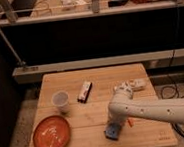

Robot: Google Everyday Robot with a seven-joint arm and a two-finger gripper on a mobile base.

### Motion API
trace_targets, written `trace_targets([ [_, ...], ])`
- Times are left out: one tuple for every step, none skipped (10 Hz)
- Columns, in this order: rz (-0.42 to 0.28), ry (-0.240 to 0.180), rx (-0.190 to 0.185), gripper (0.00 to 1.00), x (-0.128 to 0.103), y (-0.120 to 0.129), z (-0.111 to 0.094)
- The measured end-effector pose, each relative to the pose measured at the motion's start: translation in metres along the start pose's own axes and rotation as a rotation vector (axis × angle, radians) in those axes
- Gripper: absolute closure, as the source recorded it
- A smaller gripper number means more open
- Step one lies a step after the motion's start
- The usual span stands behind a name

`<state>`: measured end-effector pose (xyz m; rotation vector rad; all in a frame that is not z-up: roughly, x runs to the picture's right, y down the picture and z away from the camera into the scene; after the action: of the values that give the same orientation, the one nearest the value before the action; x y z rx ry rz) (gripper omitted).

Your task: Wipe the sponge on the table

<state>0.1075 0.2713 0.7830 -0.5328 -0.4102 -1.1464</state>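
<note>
Pale tan planks make up the square table [101,77], which fills the lower half of the frame. The blue-grey sponge [111,133] lies on it near the front edge, a little right of centre. The gripper [114,126] points down right on top of the sponge, at the end of the white arm [158,111] that reaches in from the lower right. Whether the tool is clamped on the sponge or only resting on it, I cannot tell. An orange stick [130,122] shows just beside the arm. A round orange plate [51,135] sits at the lower left, a white cup [61,101] above it, and a black-and-white bar [84,91] near the table's middle.
</note>
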Motion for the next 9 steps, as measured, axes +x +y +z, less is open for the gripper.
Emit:
trace_targets([
  [-0.032,-0.012,0.011,0.68,-0.008,-0.019,0.003],
  [-0.065,-0.015,0.021,0.68,-0.013,-0.036,0.006],
  [-0.095,-0.017,0.035,0.68,-0.016,-0.054,0.007],
  [-0.121,-0.017,0.043,0.68,-0.017,-0.063,0.007],
  [-0.158,-0.013,0.057,0.68,-0.014,-0.076,0.007],
  [-0.181,-0.010,0.065,0.68,-0.011,-0.085,0.007],
  [-0.206,-0.009,0.074,0.68,-0.006,-0.097,0.008],
  [-0.229,-0.003,0.084,0.68,0.003,-0.110,0.010],
  [-0.241,0.006,0.089,0.68,0.018,-0.120,0.011],
])
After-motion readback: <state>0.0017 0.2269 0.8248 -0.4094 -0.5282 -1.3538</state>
